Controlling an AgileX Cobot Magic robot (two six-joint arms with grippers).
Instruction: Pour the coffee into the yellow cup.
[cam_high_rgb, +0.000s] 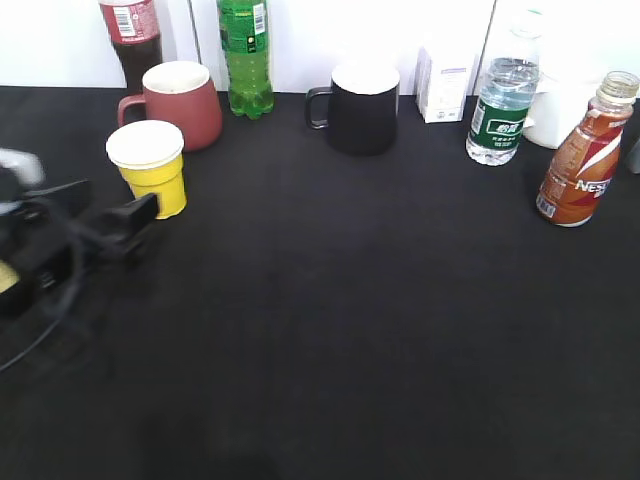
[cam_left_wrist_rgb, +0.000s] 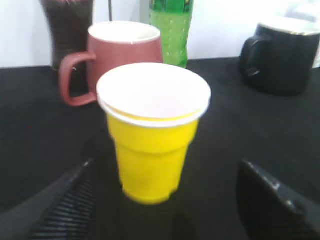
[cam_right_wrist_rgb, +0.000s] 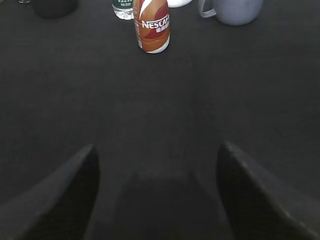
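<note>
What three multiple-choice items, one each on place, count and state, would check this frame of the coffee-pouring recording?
1. Where does the coffee bottle stand?
A. far right of the table
B. beside the yellow cup
C. in a gripper

2. How many handled mugs show in the exterior view?
A. one
B. two
C. four

3. What state is the left gripper in?
A. shut on the cup
B. open, the yellow cup just ahead
C. shut on nothing

Key: 1 A, it stands right of the water bottle. 2 B, dark-red mug and black mug. 3 B, fingers spread apart.
</note>
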